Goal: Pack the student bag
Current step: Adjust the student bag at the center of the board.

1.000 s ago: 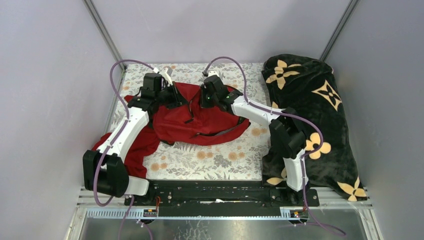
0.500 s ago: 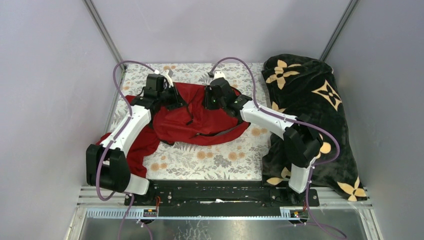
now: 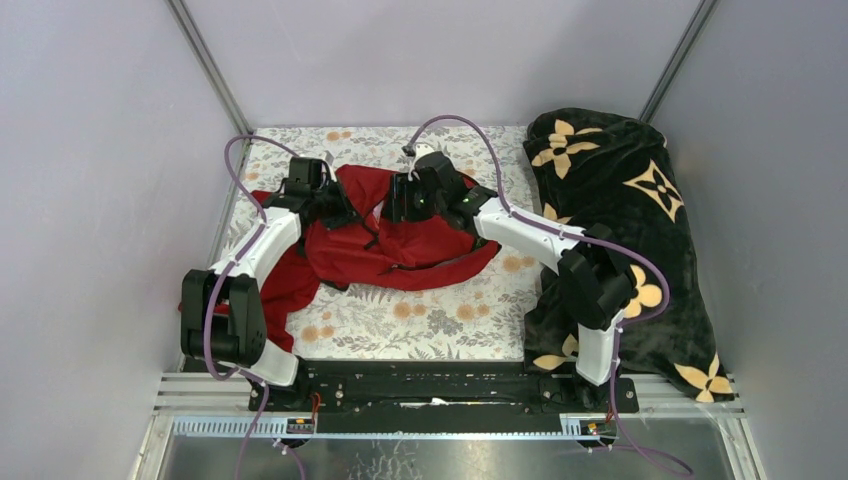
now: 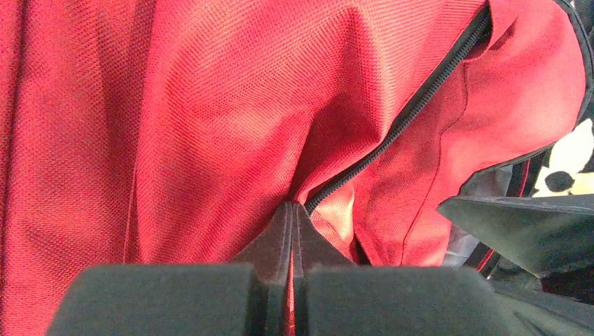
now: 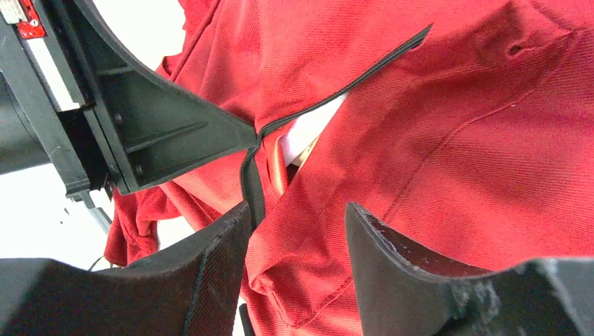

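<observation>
The student bag (image 3: pixel 410 245), a dark-red backpack, lies crumpled in the middle of the floral table. My left gripper (image 3: pixel 347 208) is shut on a fold of its fabric right beside the black zipper (image 4: pixel 420 91); a thin line of red shows between the tips of that gripper (image 4: pixel 292 206). My right gripper (image 3: pixel 396 205) is close beside it over the bag's top. Its jaws stand open with a loose bulge of bag fabric (image 5: pixel 308 259) between the fingertips (image 5: pixel 298 217). The zipper gapes a little, with something pale (image 5: pixel 308 133) showing inside.
A thin red cloth (image 3: pixel 285 290) trails off the table's left side under my left arm. A black blanket with tan flowers (image 3: pixel 620 230) is heaped along the right. Grey walls close in the back and both sides.
My right gripper has opened and let go of the bag fabric, shifting slightly left. The left gripper stays shut on the bag and has lowered it a little.
</observation>
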